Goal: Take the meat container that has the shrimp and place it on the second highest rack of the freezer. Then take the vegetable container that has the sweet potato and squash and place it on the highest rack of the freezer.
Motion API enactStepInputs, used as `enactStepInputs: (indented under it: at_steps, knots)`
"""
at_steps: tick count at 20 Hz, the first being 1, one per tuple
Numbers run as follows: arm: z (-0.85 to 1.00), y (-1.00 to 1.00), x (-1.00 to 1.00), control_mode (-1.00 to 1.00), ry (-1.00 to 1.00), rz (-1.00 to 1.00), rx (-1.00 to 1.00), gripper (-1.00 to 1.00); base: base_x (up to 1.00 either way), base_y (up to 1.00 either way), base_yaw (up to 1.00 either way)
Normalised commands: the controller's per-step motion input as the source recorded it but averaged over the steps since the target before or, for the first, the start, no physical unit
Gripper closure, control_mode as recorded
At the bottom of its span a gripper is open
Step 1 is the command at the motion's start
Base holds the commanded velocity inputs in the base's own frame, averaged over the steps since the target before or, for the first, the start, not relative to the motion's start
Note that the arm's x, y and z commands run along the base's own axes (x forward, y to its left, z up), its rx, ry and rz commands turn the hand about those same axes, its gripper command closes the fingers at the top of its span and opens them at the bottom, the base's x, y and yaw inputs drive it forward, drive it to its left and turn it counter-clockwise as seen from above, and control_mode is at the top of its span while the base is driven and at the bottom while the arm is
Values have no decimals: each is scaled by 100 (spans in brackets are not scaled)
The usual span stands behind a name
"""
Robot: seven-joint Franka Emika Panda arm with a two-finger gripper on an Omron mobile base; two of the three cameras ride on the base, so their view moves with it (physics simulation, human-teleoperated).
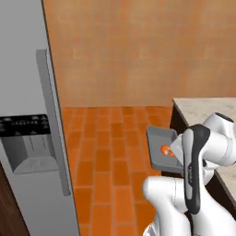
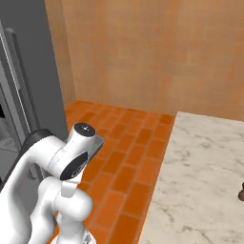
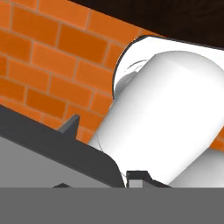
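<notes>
Orange brick floor [image 1: 110,152] and a plain orange wall back the scene, with the grey freezer [image 1: 27,115] as the landmark on the left. Its door looks shut from the left base view: the dispenser panel [image 1: 25,143] faces the camera and the bar handle [image 1: 54,120] runs down the door's right edge, so none of the racks inside can be seen.

Well to the right of the freezer, across the open floor, the grey tray [image 1: 162,150] hangs in the air with the shrimp [image 1: 166,150] lying on its bottom. It is carried steeply tilted. The arm's own links cover the tray's right edge, which is where the grip must be. In the hand view the tray's dark rim [image 3: 57,146] runs right by the pincer [image 3: 139,177]; its tips stand clenched, and I judge they are pinching that rim.

Farther right again from the freezer is the marble desk [image 2: 209,157], with a small dark thing [image 2: 242,193] at its edge that is too cropped to name.

With the door closed, the tray cannot go to the second highest rack yet; the door has to come open first.
</notes>
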Motion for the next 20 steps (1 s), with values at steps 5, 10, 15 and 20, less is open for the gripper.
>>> enactStepInputs:
  at_steps: [5, 10, 15, 20]
  knots:
    - [0, 0, 0, 100, 0, 0, 0, 100, 100, -10, 36]
    - [0, 0, 0, 100, 0, 0, 0, 100, 100, -41, 46]
    - [0, 0, 0, 100, 0, 0, 0, 100, 100, -84, 31]
    - [0, 0, 0, 100, 0, 0, 0, 100, 100, -67, 17]
